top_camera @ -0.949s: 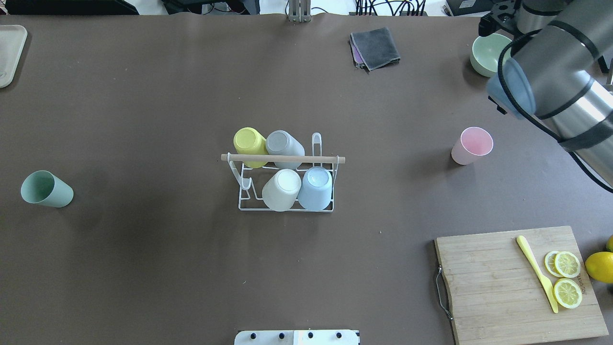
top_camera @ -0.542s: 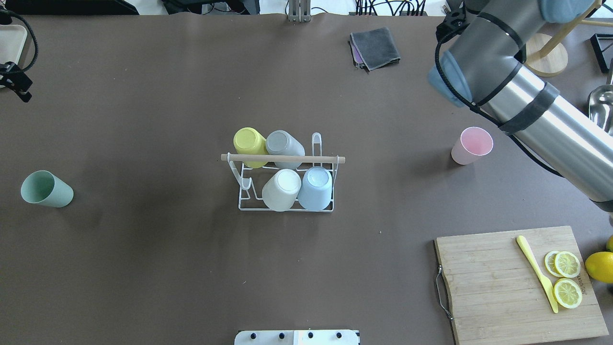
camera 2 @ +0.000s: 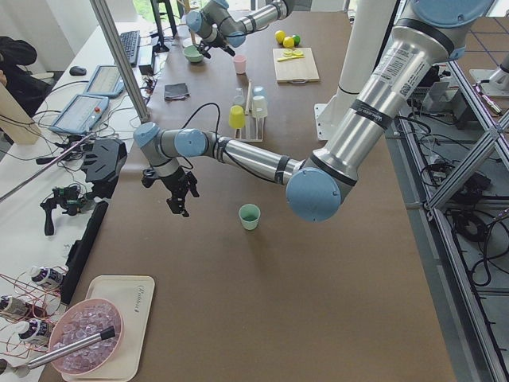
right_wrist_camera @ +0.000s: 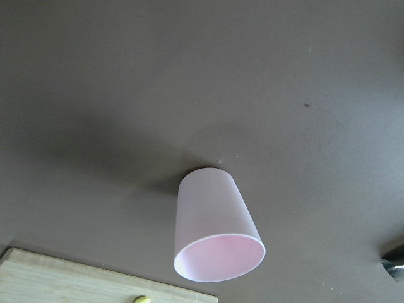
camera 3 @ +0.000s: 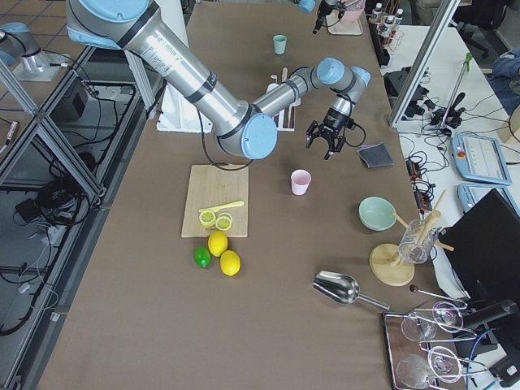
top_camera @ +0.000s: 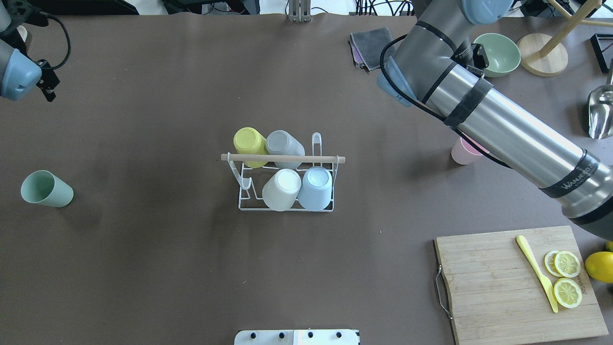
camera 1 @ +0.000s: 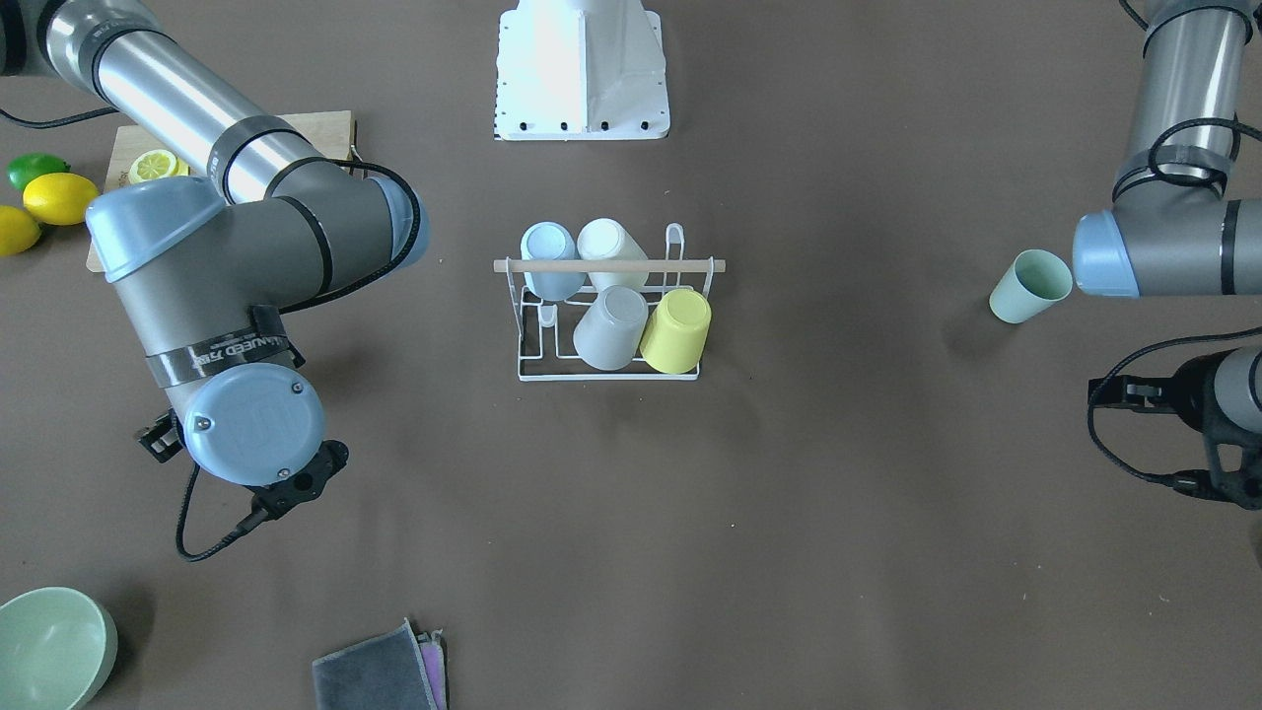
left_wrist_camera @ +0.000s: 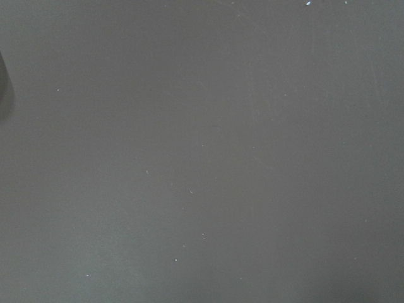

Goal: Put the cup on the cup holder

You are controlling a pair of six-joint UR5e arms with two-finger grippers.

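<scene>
The white wire cup holder (top_camera: 245, 207) with a wooden rod (camera 1: 608, 265) stands mid-table and holds yellow, grey, white and light-blue cups upside down. A pink cup (top_camera: 459, 155) stands upright to its right, partly under my right arm, and shows in the right wrist view (right_wrist_camera: 214, 221). A green cup (top_camera: 46, 189) stands at the far left. My right gripper (camera 3: 329, 142) hangs beyond the pink cup. My left gripper (camera 2: 179, 199) hangs over bare table beyond the green cup. Both are open and empty.
A cutting board (top_camera: 498, 287) with lemon slices and a yellow knife lies front right, with lemons (top_camera: 599, 266) beside it. A green bowl (top_camera: 500, 53), a grey cloth (top_camera: 371, 45), a wooden stand (top_camera: 541, 60) and a metal scoop (top_camera: 599, 112) are at the back right.
My right arm has swung left across the back right and now covers part of the pink cup. My left arm has come further into the back left corner. No cup has moved.
</scene>
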